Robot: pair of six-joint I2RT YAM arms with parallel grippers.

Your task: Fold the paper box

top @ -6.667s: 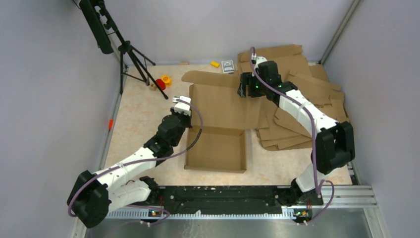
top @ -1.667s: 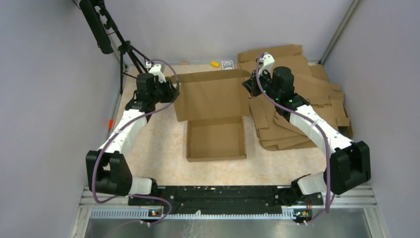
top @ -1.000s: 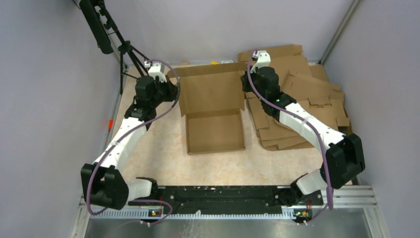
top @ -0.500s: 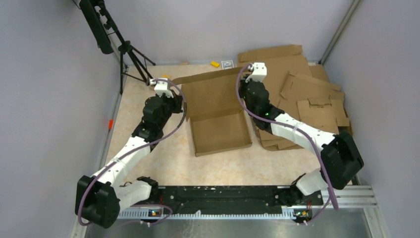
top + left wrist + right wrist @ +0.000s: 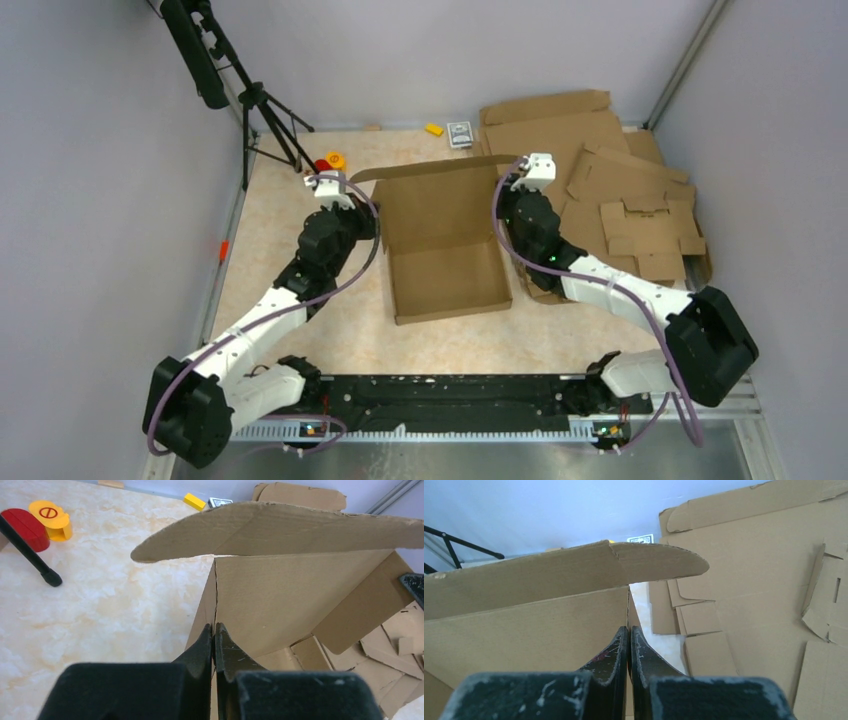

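The paper box (image 5: 450, 280) sits mid-table as a shallow brown tray with its big lid panel (image 5: 440, 205) standing up at the far side, and a long top flap (image 5: 430, 168) curling forward. My left gripper (image 5: 372, 222) is shut on the lid's left edge; in the left wrist view the fingertips (image 5: 214, 626) pinch the cardboard seam (image 5: 216, 590). At the lid's right edge my right gripper (image 5: 508, 200) is likewise shut, its tips (image 5: 629, 628) clamping the panel edge (image 5: 628, 605).
A spread pile of flat cardboard blanks (image 5: 630, 190) lies right of the box, close to the right arm. A black tripod (image 5: 265, 110) stands at the back left with red and yellow toys (image 5: 330, 160) by its foot. A yellow block (image 5: 434, 129) and a small card (image 5: 459, 133) lie at the back.
Both grippers, still clamped on the lid's side edges, have come a little higher. The box has slid nearer and slightly right, and its lid leans more over the tray.
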